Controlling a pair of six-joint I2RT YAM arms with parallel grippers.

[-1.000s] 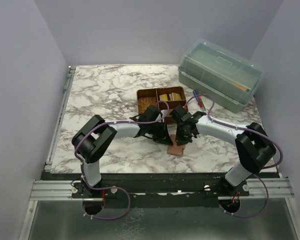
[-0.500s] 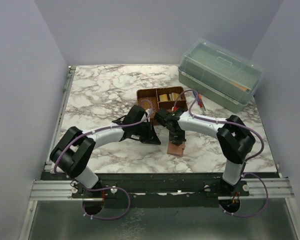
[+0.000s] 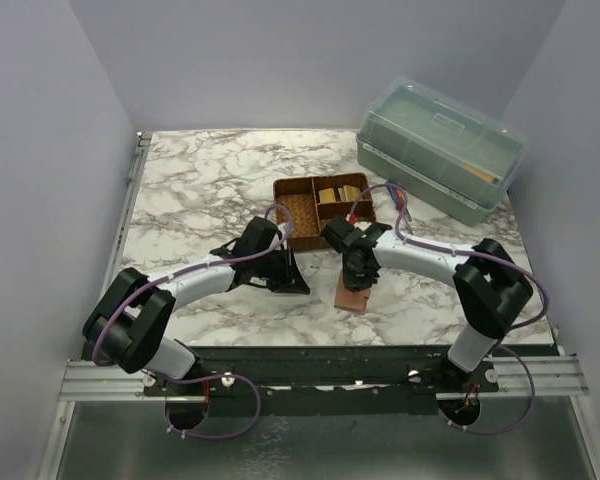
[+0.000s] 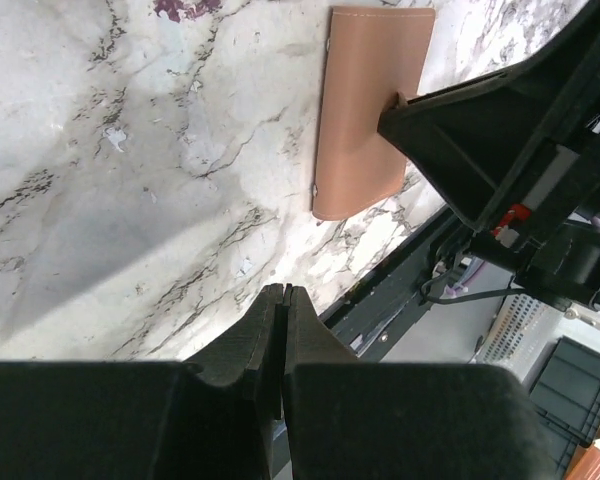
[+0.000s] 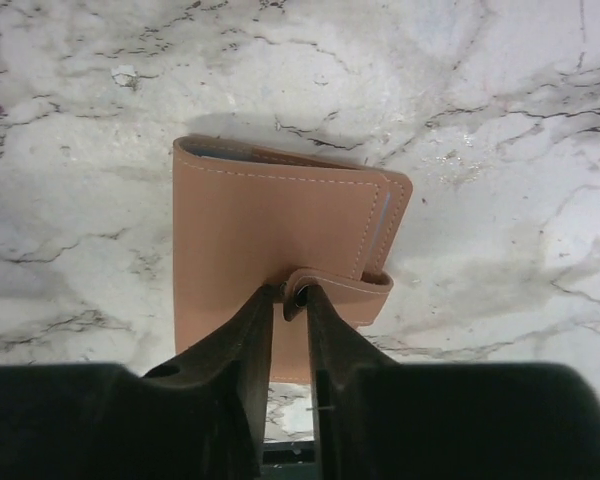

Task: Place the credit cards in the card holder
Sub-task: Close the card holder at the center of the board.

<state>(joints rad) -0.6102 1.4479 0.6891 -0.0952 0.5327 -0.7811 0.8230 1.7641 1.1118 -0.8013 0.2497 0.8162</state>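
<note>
The card holder (image 3: pixel 353 296) is a closed tan wallet lying flat near the table's front edge. It also shows in the right wrist view (image 5: pixel 270 225) and the left wrist view (image 4: pixel 365 120). My right gripper (image 5: pixel 290 296) stands over it, slightly open at its snap tab (image 5: pixel 335 288), which is lifted off the cover. My right gripper also shows in the top view (image 3: pixel 358 278). My left gripper (image 4: pixel 283 292) is shut and empty, above bare marble to the wallet's left (image 3: pixel 285 278). Yellowish credit cards (image 3: pixel 333 193) sit in the woven tray's right compartment.
The brown woven divided tray (image 3: pixel 298 212) stands behind both grippers. Red and blue pens (image 3: pixel 399 201) lie to its right. A big translucent green box (image 3: pixel 440 148) fills the back right corner. The table's front edge (image 3: pixel 320 345) is just beyond the wallet.
My left gripper has drawn back to the left, away from the wallet. My right gripper has settled over the wallet, its fingers now on the snap tab.
</note>
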